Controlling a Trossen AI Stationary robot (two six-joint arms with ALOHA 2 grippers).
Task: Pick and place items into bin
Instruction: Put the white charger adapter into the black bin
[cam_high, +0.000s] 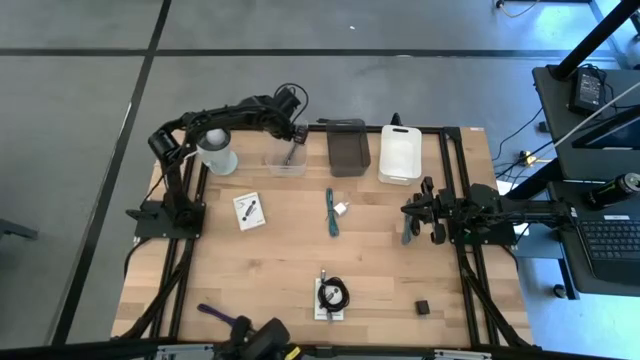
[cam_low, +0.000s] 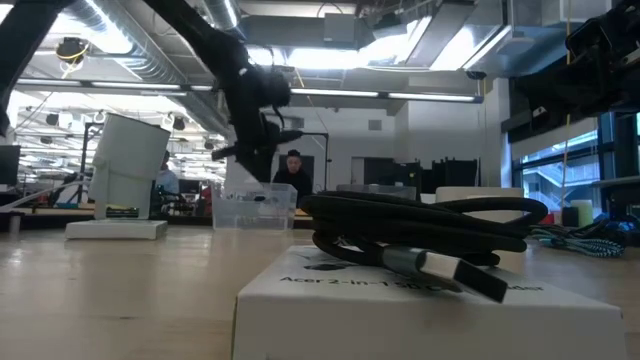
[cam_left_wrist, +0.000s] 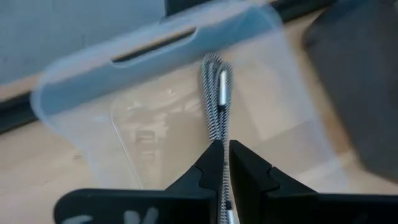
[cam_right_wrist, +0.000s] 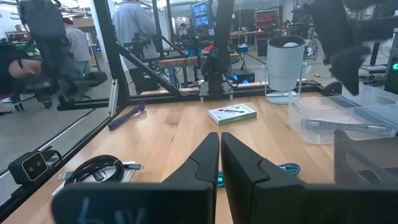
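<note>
My left gripper (cam_high: 297, 137) hangs over the clear bin (cam_high: 287, 160) at the table's far side, shut and empty above a grey braided strap (cam_left_wrist: 216, 87) that lies in the bin. The strap also shows lying in the bin in the right wrist view (cam_right_wrist: 348, 126). My right gripper (cam_high: 412, 211) waits at the table's right with its fingers together (cam_right_wrist: 220, 163). A sliver of teal (cam_right_wrist: 219, 180) shows in the slit between them, and a bluish strip (cam_high: 408, 233) lies under it. A teal strap (cam_high: 332, 212) lies mid-table. My left gripper holds nothing between its two fingers, coming from above and pointing down into the clear bin. The strap lies below the fingertips, doubled over at one end (cam_left_wrist: 213, 62), which has a silver plug. My right gripper: I cannot tell whether it touches the teal thing.
A dark bin (cam_high: 349, 147) and a white bin (cam_high: 399, 153) stand beside the clear one, with a white cylinder (cam_high: 216, 150) at far left. A printed card (cam_high: 250, 211), a black coiled cable on a white box (cam_high: 332, 296), a black cube (cam_high: 423, 307) and a purple strap (cam_high: 213, 312) lie nearer.
</note>
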